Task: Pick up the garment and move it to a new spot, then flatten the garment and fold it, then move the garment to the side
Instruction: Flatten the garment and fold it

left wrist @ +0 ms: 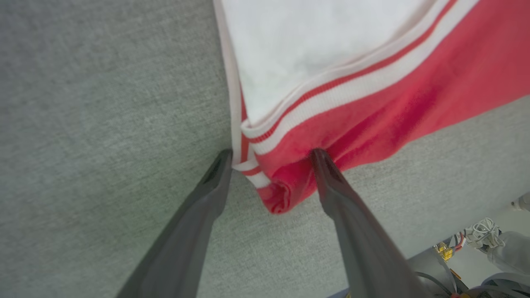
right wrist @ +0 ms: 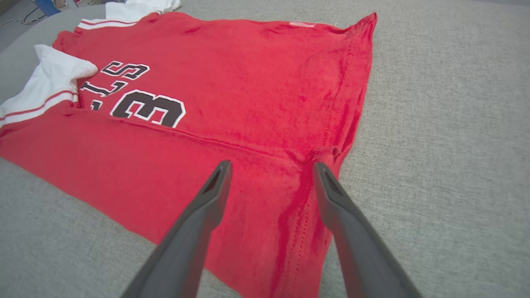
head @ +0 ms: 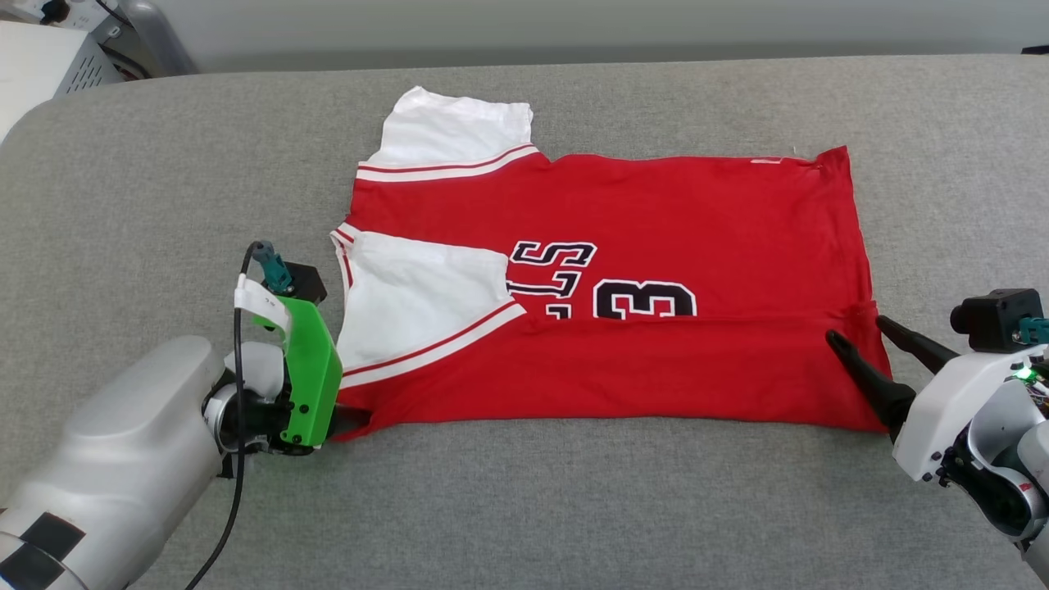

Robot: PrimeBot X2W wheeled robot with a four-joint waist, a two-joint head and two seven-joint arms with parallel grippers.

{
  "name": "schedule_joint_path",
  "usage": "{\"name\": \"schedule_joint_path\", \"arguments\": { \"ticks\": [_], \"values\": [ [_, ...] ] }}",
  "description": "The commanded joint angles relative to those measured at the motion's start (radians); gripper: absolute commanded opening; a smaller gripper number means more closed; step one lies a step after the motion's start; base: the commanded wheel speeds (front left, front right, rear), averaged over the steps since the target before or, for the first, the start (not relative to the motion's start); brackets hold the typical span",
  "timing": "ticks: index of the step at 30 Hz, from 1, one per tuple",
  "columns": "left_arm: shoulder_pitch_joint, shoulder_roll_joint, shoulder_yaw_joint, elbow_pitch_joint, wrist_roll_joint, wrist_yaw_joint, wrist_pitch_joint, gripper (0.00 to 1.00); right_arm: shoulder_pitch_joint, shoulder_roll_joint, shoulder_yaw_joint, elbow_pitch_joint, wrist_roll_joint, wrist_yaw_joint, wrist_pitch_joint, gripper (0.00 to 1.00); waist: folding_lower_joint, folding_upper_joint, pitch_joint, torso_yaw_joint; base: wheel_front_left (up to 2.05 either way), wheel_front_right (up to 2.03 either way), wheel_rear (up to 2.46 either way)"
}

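Observation:
The garment (head: 656,213), a red jersey with white sleeves and a black number 3, lies flat on the grey padded table (head: 574,508). Its near long edge is folded up over the lower chest. My left gripper (head: 351,419) sits low at the near left corner, partly behind its green mount. In the left wrist view my left gripper (left wrist: 271,153) is open, its fingers straddling the garment's (left wrist: 414,82) striped corner. My right gripper (head: 856,328) hovers open over the near right corner. The right wrist view shows my right gripper (right wrist: 272,164) with its tips above the garment's (right wrist: 248,74) fold seam, holding nothing.
A white box (head: 41,57) and cables stand beyond the table's far left corner. Bare grey padding (head: 942,164) stretches right of the garment and along the near edge. The table's edge with loose wires (left wrist: 476,236) shows in the left wrist view.

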Motion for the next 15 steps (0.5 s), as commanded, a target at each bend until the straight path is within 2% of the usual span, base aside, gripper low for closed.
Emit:
{"name": "schedule_joint_path", "arguments": {
  "ticks": [1, 2, 3, 4, 5, 11, 15],
  "values": [
    [0.056, -0.022, -0.03, 0.023, 0.016, 0.001, 0.004, 1.0, -0.016, 0.003, 0.0, -0.001, -0.004, -0.001, 0.003, 1.0, 0.0, -0.0001, 0.004, -0.005, 0.0, 0.0, 0.0],
    [0.06, -0.023, -0.035, 0.032, 0.021, 0.0, -0.001, 1.0, -0.018, 0.003, 0.0, 0.0, -0.005, -0.001, 0.003, 1.0, 0.0, -0.0001, 0.004, -0.007, 0.0, 0.0, 0.0],
    [0.063, -0.024, -0.038, 0.037, 0.024, -0.001, -0.006, 0.78, -0.02, 0.002, -0.002, 0.0, -0.006, -0.001, 0.002, 1.0, 0.0, -0.0001, 0.003, -0.008, 0.0, 0.0, 0.0],
    [0.064, -0.026, -0.041, 0.04, 0.027, -0.002, -0.015, 0.28, -0.022, 0.0, -0.004, -0.001, -0.009, -0.001, 0.0, 1.0, 0.0, -0.0001, 0.001, -0.007, 0.0, 0.0, 0.0],
    [0.066, -0.028, -0.04, 0.042, 0.028, -0.003, -0.026, 0.0, -0.024, -0.002, -0.007, -0.002, -0.012, -0.001, -0.002, 1.0, 0.0, -0.0001, -0.002, -0.006, 0.0, 0.0, 0.0],
    [0.067, -0.021, 0.007, 0.027, 0.007, -0.007, -0.144, 0.0, -0.047, -0.039, -0.025, -0.025, -0.043, -0.001, 0.018, 1.0, 0.0, -0.0001, -0.036, 0.002, 0.0, 0.0, 0.0],
    [0.066, 0.007, 0.019, -0.045, 0.01, -0.008, -0.211, 0.0, -0.062, -0.09, -0.046, -0.059, -0.052, -0.001, 0.105, 1.0, 0.0, -0.0001, -0.06, 0.011, 0.0, 0.0, 0.0]
  ]
}}
